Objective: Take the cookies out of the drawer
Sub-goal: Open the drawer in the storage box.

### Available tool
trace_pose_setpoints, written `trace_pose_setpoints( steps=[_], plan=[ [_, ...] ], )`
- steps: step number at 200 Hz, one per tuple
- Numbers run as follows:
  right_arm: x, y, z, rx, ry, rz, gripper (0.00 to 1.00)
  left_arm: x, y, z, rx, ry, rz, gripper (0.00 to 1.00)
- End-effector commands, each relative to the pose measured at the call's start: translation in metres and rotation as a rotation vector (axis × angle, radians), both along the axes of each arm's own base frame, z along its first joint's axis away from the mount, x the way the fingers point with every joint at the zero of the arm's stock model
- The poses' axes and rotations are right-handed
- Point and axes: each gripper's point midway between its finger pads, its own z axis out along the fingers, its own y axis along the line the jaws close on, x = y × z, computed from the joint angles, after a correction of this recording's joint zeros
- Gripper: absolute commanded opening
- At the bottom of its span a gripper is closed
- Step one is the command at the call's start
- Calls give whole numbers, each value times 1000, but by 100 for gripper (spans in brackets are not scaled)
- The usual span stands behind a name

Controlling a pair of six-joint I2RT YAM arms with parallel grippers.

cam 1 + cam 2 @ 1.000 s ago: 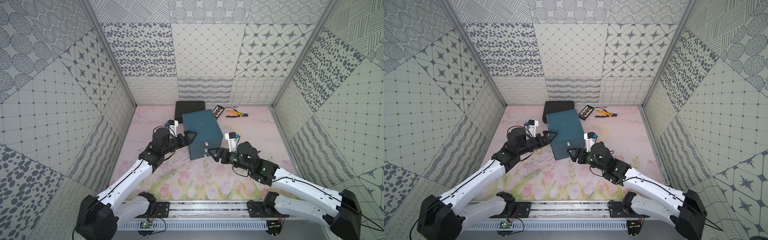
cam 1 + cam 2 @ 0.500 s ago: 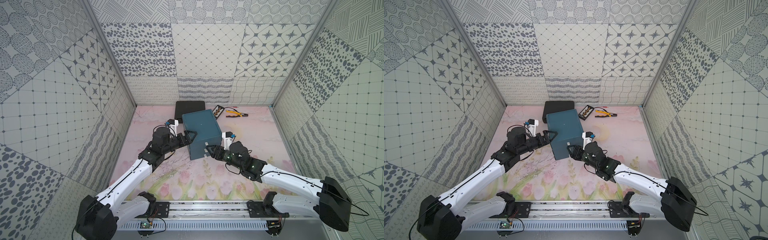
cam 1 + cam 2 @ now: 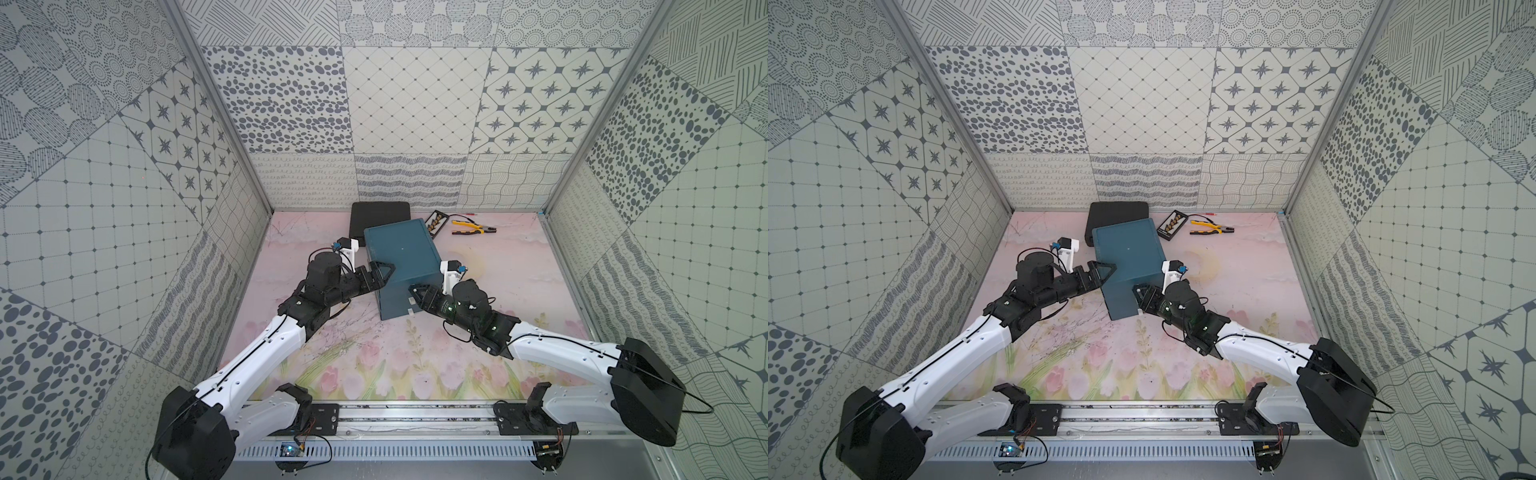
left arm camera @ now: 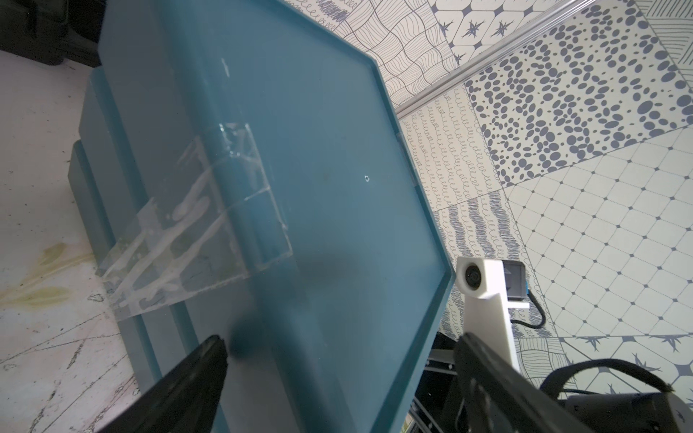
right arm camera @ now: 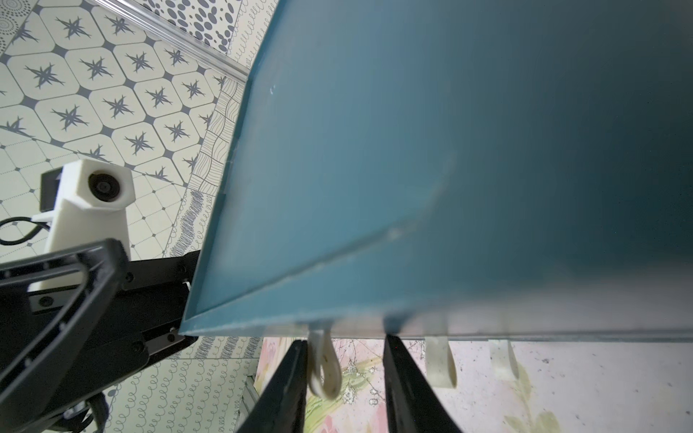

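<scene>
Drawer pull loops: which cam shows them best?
Right wrist: whitish pull loops hang off the teal drawer box front, close up, one between the right gripper fingers. In both top views the pull loops are tiny white specks; the left wrist view shows none.

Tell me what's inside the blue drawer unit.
Nothing inside shows: the drawer unit is closed and its solid blue walls hide any cookies. Only white pull loops stick out from its front.

Matt plastic drawer unit (image 3: 401, 249); glossy clear tape (image 4: 195, 225)
</scene>
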Motion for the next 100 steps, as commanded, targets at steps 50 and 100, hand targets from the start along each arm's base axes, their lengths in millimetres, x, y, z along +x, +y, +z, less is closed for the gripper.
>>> trace_pose_setpoints(
  steps=[50, 100],
  plan=[
    [10, 3, 20, 25, -60, -19, 24, 2, -4, 6, 18, -23, -20, 99],
    [7, 5, 25, 11, -72, 3, 7, 3, -8, 4, 14, -11, -29, 99]
  ],
)
